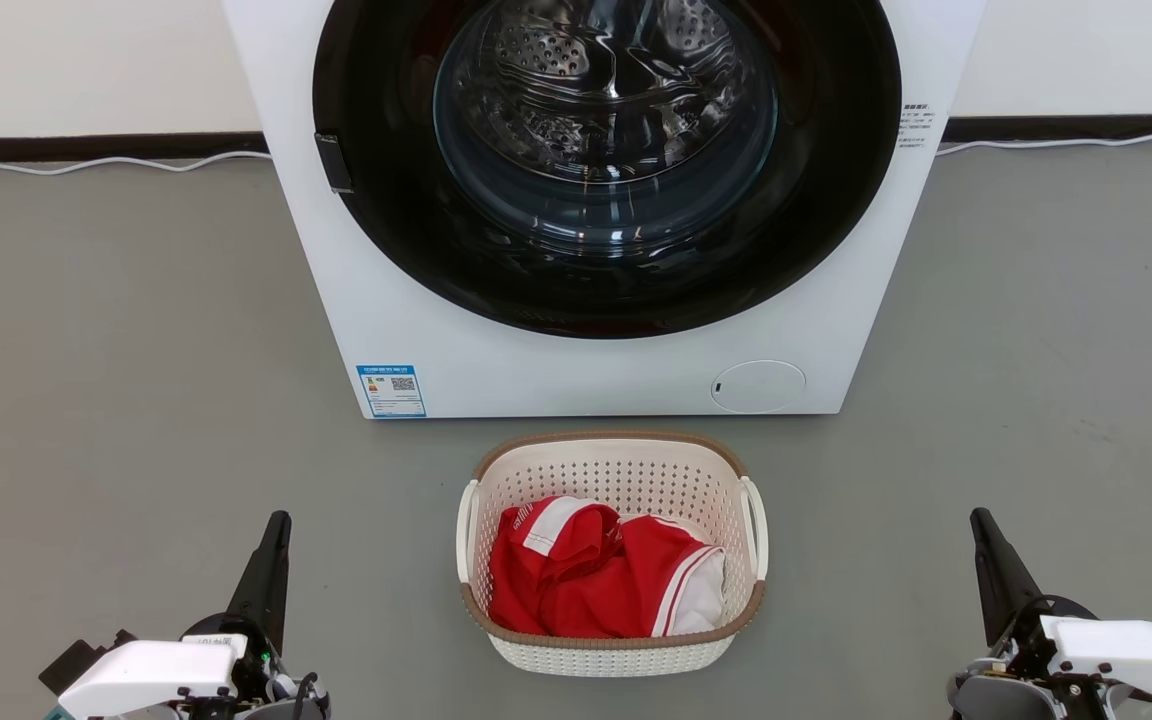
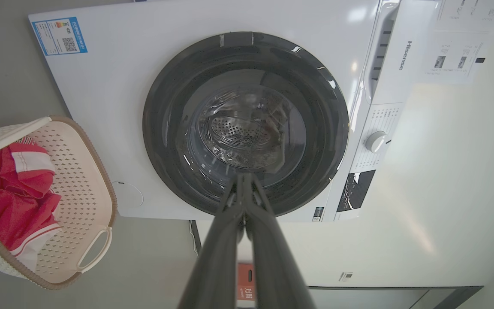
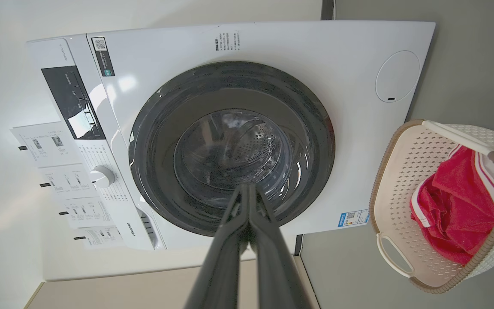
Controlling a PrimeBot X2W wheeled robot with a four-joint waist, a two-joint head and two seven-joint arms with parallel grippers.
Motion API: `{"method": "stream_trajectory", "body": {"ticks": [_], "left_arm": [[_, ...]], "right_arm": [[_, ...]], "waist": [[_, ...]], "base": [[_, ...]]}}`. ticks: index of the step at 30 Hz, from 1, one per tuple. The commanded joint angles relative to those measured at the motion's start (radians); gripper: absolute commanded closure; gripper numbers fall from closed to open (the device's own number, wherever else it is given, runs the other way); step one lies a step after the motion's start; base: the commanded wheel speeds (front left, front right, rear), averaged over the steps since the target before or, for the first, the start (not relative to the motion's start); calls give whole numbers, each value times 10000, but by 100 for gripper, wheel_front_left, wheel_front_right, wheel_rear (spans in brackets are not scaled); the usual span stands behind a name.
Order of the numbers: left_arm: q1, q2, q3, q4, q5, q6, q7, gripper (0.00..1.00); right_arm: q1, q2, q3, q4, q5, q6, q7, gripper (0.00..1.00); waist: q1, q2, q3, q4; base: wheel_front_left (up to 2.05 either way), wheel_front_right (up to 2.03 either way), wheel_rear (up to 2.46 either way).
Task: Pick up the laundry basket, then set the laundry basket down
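The laundry basket [image 1: 612, 470], cream-white and perforated with a brown rim and two white side handles, stands on the grey floor just in front of the washing machine. A red and white garment [image 1: 586, 570] lies inside it. My left gripper [image 1: 277, 522] is shut, well to the basket's left at the lower left of the head view. My right gripper [image 1: 979, 518] is shut too, well to the basket's right. Neither touches the basket. The basket [image 2: 73, 189] sits at the left edge of the left wrist view and the basket [image 3: 401, 171] at the right edge of the right wrist view.
A white front-loading washing machine [image 1: 496, 360] with a dark round door [image 1: 606, 150] stands directly behind the basket against the wall. White cables [image 1: 86, 165] run along the skirting. Grey floor [image 1: 136, 400] spreads on both sides.
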Motion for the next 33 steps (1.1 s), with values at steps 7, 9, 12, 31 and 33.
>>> {"method": "stream_trajectory", "body": {"ticks": [7,9,12,31,33], "left_arm": [[-532,135,297,-281,-51,-62,58,100],[31,-7,-2,48,2,2,-14,0],[329,-78,-18,425,3,11,-25,0],[279,-44,-20,282,1350,9,-611,0],[259,-41,-23,276,1660,38,-669,0]], "right_arm": [[-586,-110,179,-296,65,73,71,100],[47,6,13,33,-5,0,-4,0],[313,105,40,374,-6,-6,-7,0],[211,71,213,21,-2067,7,-594,0],[197,67,253,-39,-2424,8,-653,0]], "waist": [[0,0,0,0],[0,0,0,0],[0,0,3,1],[1,0,20,10],[0,0,18,9]], "base": [[0,0,0],[0,0,0],[0,0,0],[0,0,0],[0,0,0]]}}
